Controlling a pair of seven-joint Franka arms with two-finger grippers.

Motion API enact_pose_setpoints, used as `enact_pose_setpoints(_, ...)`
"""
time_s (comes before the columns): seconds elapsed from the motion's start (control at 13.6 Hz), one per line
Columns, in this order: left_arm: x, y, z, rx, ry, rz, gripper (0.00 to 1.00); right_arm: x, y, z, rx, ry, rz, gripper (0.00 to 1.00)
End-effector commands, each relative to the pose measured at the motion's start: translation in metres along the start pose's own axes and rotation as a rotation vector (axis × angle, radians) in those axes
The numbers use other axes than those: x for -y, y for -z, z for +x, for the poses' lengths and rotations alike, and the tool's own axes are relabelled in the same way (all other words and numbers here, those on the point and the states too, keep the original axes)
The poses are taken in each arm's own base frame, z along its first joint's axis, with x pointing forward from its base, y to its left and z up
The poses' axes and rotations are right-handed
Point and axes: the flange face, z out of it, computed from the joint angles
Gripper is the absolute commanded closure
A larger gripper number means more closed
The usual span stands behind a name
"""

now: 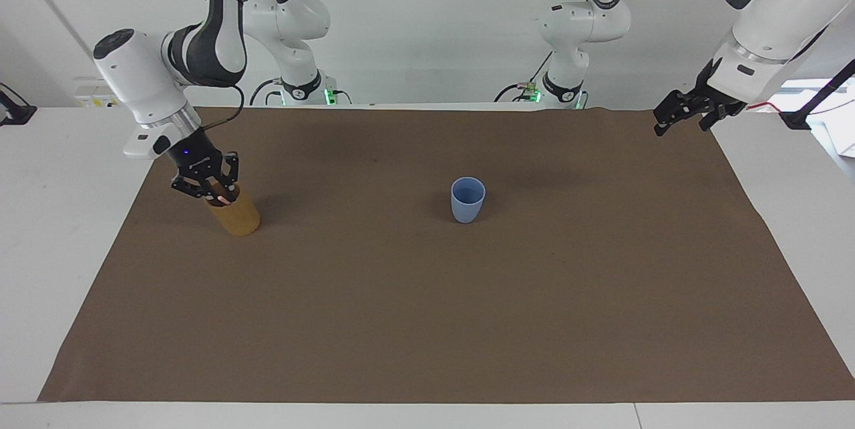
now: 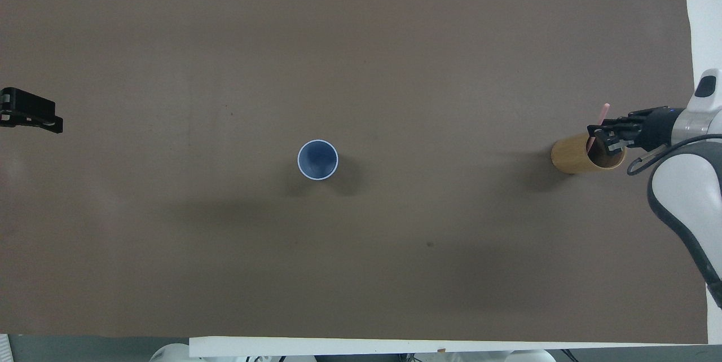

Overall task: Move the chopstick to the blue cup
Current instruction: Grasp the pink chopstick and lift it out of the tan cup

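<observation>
The blue cup [image 1: 467, 199] stands upright and empty near the middle of the brown mat; it also shows in the overhead view [image 2: 317, 159]. A pale pink chopstick [image 2: 603, 115] leans out of the mustard-brown cup [image 1: 235, 216] toward the right arm's end of the table. Its tip shows at the cup's mouth in the facing view [image 1: 224, 201]. My right gripper [image 1: 215, 194] is at that cup's mouth, closing on the chopstick [image 2: 597, 137]. My left gripper [image 1: 681, 124] is open and empty, raised over the mat's edge at the left arm's end [image 2: 34, 115].
The brown mat [image 1: 427, 322] covers most of the white table [image 1: 60, 228]. The mustard-brown cup [image 2: 575, 154] stands near the mat's edge at the right arm's end. Both arm bases stand along the robots' edge.
</observation>
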Motion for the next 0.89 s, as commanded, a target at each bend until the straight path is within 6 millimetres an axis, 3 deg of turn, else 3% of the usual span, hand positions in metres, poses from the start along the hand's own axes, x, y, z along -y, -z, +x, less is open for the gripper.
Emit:
enact_pose_setpoints(0.0, 0.008, 0.002, -0.002, 0.015, -0.008, -0.007, 0.00, -0.004, 0.004, 0.007, -0.039, -0.006, -0.018, 0.93)
enact_pose_setpoints(0.07, 0.008, 0.002, -0.002, 0.015, -0.009, -0.007, 0.00, -0.005, 0.007, 0.011, -0.046, -0.006, -0.023, 1.00)
enact_pose_setpoints(0.15, 0.005, 0.002, -0.002, 0.015, -0.014, -0.007, 0.00, -0.008, 0.011, 0.017, -0.048, 0.000, -0.027, 1.00)
enact_pose_setpoints(0.37, 0.007, 0.002, -0.002, 0.015, -0.011, -0.007, 0.00, -0.005, 0.050, 0.041, -0.046, 0.040, -0.011, 1.00)
enact_pose_setpoints(0.52, 0.008, 0.002, -0.002, 0.015, -0.009, -0.007, 0.00, 0.005, 0.113, 0.066, -0.030, 0.108, -0.023, 1.00)
enact_pose_setpoints(0.66, 0.007, 0.002, -0.002, 0.015, -0.011, -0.007, 0.00, 0.021, 0.182, 0.090, -0.023, 0.069, -0.002, 1.00)
enact_pose_setpoints(0.81, 0.007, 0.002, -0.002, 0.015, -0.011, -0.007, 0.00, 0.059, 0.231, 0.117, -0.027, 0.007, 0.020, 1.00)
